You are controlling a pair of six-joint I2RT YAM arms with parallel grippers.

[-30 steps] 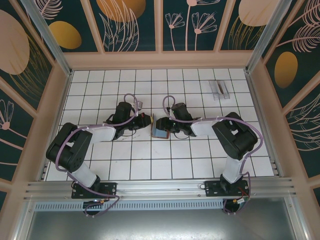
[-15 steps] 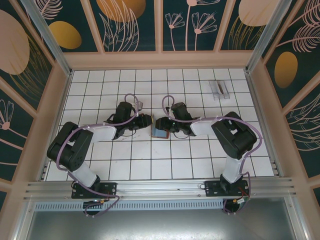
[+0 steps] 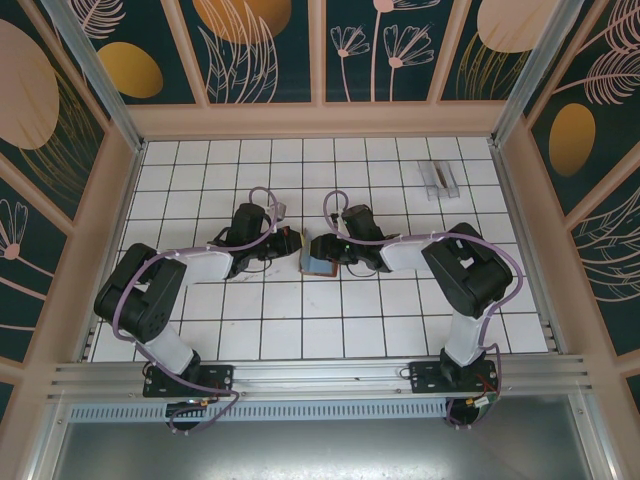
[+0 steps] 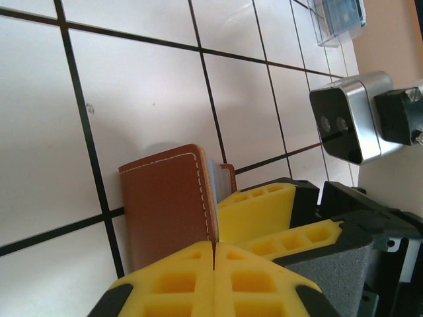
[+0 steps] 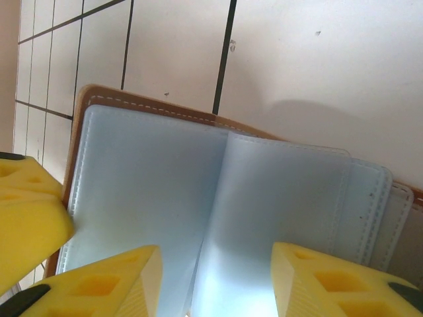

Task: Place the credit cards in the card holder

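Reddish-brown leather card holder (image 3: pixel 320 258) lies near the middle of the tabletop (image 3: pixel 200 180), opened like a book with the blue-grey lining up, between my two tools. The right wrist view shows clear sleeves (image 5: pixel 284 198) fanned across the lining. I can make out no card in any of them.

Left tool (image 4: pixel 213 261): yellow pads (image 4: pixel 198 254) pressed together with no gap, right at the edge of the outer cover. It looks like a pinch on the leather, and the cover seems tilted up off the tiles.

Right tool (image 5: pixel 215 281): pads (image 5: pixel 106 284) well apart and nothing gripped, poised over the lining with the sleeves between them. The two tools are very near each other over the holder.

Credit cards (image 3: pixel 438 178): far right part of the tabletop, in a small clear stand (image 4: pixel 338 23), well apart from the holder. None picked up yet.

My read is that the step in hand is spreading and steadying the holder, and loading has not begun.

To do it well:
- Hold the left pinch firm but low, so the cover neither folds shut nor drags the holder along the tiles.
- Use the right pads to part one sleeve, not to squeeze the whole stack.
- Lift the right tool straight up before swinging to the stand. The arms are crowded, and a sideways exit risks knocking the left tool or flipping the holder.
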